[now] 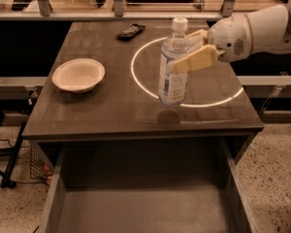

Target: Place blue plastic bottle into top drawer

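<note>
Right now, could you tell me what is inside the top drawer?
The top drawer shows a bare floor; its front runs out of frame. The gripper, above the table, is shut on the blue plastic bottle.

Gripper (182,52) clamps blue plastic bottle (171,84) above table (106,111) — top drawer (145,208) open below.

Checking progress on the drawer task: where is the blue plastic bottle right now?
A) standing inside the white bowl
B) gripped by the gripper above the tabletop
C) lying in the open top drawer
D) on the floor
B: the gripper is shut on the blue plastic bottle, holding it upright just above the table, while the top drawer shows only its bare bottom.
</note>
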Available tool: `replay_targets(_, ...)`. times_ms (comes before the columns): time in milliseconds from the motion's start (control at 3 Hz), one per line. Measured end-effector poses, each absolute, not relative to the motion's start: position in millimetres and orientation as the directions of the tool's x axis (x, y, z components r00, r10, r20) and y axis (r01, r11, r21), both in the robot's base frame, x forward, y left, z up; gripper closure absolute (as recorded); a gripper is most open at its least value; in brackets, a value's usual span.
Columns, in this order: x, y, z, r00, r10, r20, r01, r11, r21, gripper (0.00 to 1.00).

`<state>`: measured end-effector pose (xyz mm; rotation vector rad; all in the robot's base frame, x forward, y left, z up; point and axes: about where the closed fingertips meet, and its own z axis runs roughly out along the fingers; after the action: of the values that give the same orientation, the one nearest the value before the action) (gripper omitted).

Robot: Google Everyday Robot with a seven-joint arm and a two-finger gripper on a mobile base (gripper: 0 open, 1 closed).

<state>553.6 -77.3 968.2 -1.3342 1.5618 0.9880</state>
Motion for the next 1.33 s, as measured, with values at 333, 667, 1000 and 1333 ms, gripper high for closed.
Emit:
replay_targets(333,493.1,-65.6,974.7,-0.065,-0.327,-0.943,-0.995,-0.051,0.086,1.00)
replay_targets(667,448.9,-66.5,976.7,-0.030,-0.329,-0.944,-0.989,-0.125,0.075,1.00)
replay_targets(1000,411.8,-76.5,959.7,0.042,-0.377,-0.925,-0.993,-0.115,0.002,1.00)
replay_targets(1333,398.4,-78.9,938.9,0.079,-0.414,-0.907,-0.994,-0.099,-0.041,1.00)
